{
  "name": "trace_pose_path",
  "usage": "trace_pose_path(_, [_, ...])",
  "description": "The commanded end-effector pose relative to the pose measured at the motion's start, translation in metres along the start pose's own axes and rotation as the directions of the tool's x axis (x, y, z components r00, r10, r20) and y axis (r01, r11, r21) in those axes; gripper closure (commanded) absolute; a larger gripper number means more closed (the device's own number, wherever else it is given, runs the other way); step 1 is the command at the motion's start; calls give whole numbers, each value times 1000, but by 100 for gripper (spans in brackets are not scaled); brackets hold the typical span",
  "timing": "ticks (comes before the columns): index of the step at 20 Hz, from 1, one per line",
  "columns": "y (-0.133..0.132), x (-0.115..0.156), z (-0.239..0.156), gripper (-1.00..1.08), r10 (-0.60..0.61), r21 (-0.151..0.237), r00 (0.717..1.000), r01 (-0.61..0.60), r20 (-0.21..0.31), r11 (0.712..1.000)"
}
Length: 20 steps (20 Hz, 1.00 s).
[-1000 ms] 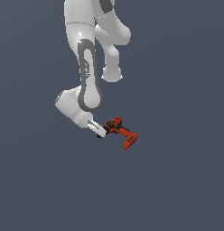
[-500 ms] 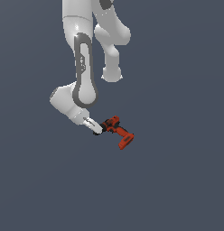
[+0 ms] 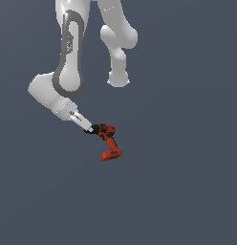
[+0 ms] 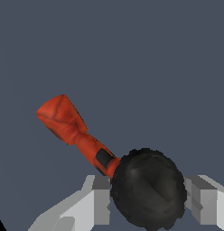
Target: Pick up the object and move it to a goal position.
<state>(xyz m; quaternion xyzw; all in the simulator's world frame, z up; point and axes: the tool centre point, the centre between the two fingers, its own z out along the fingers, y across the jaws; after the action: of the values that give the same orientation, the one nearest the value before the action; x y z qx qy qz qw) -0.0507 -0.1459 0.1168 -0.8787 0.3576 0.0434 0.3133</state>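
The object is a small red-orange power drill (image 3: pixel 109 141) with a black nose, slim handle and blocky red base. In the exterior view it hangs off the tip of my gripper (image 3: pixel 91 129), held by its black nose, with handle and base pointing down toward the exterior view's right. In the wrist view the black nose (image 4: pixel 147 189) sits between my two grey fingers (image 4: pixel 99 200), which are closed on it; the red handle and base (image 4: pixel 62 117) stretch away from it. My gripper (image 4: pixel 147 198) is shut on the drill.
The white arm (image 3: pixel 68 62) stands above and toward the exterior view's left of the drill. A second white arm segment (image 3: pixel 118 43) hangs behind. The background is plain dark grey-blue.
The arm has swung toward the exterior view's left, carrying the drill with it. The drill stays in the gripper and has shifted left in the exterior view.
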Motion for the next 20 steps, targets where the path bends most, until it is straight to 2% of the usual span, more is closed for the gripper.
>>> trace_pose_path(1, [1, 3, -33, 108, -2, 1, 1000, 2, -4, 1000])
trace_pose_path(11, [12, 14, -149, 108, -3, -2, 1000, 3, -2, 1000])
trace_pose_path(20, [17, 23, -211, 108, -6, 1, 1000, 6, 0, 1000])
